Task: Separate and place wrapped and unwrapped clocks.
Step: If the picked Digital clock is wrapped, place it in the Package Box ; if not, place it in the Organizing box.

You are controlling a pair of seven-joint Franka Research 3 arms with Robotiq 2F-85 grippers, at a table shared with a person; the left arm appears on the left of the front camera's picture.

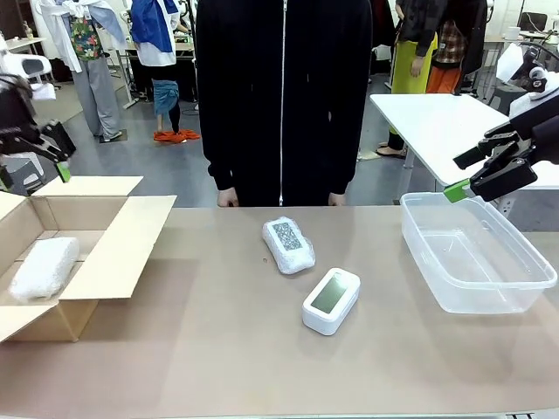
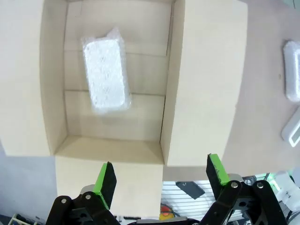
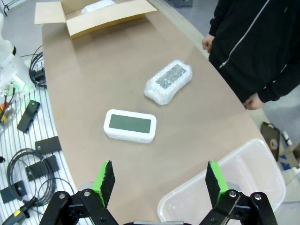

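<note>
No lettering is legible; the speckled patch [image 1: 286, 234] on the wrapped clock [image 1: 289, 247] is too blurred to read.

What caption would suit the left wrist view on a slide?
Open left hand above a cardboard box holding one bubble-wrapped clock.

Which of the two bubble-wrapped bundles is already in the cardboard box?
The plain white bundle on the left; the dark-patched bundle lies on the table.

Table [image 1: 218, 367] front free — box [image 1: 118, 240] left, tub [image 1: 430, 249] right, bare clock [image 1: 331, 301] centre
</note>
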